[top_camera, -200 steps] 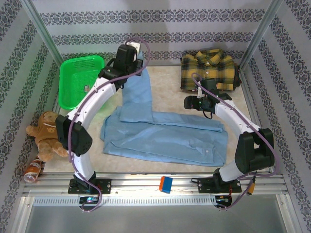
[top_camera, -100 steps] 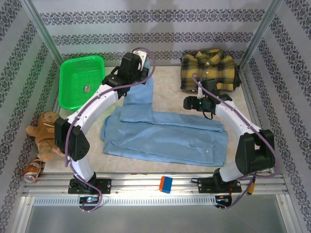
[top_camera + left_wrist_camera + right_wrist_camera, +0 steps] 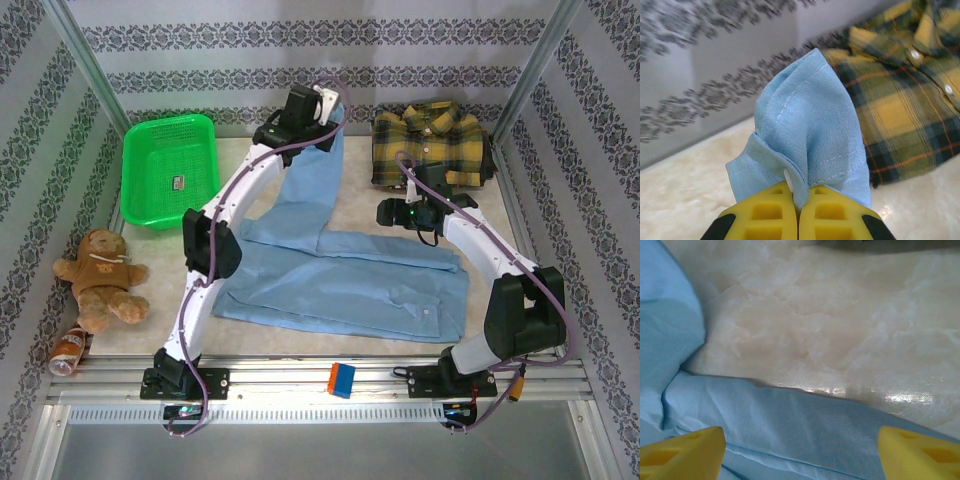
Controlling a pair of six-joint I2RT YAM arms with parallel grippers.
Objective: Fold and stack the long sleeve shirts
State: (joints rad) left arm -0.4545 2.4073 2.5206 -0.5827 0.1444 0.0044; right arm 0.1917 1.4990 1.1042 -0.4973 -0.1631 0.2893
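Observation:
The light blue long sleeve shirt [image 3: 340,282] lies spread across the middle of the table, one sleeve [image 3: 310,190] stretched up toward the back wall. My left gripper [image 3: 326,101] is shut on that sleeve's cuff [image 3: 810,125] and holds it raised at the back, just left of the plaid shirt. My yellow fingers [image 3: 767,215] pinch the cuff's folded edge. The yellow-and-dark plaid long sleeve shirt [image 3: 430,142] [image 3: 900,100] lies folded in the back right corner. My right gripper [image 3: 388,213] [image 3: 801,440] hovers open over the blue shirt's upper edge [image 3: 790,425], nothing between its fingers.
A green mesh basket [image 3: 165,168] stands at the back left. A teddy bear [image 3: 100,275] and a small bottle [image 3: 68,350] lie off the table's left edge. A blue-and-orange block [image 3: 342,380] sits on the front rail. Bare tabletop [image 3: 815,315] lies beyond the shirt's edge.
My left gripper has carried the blue cuff rightward along the back wall toward the plaid shirt, swinging the sleeve with it. The right arm has stayed still.

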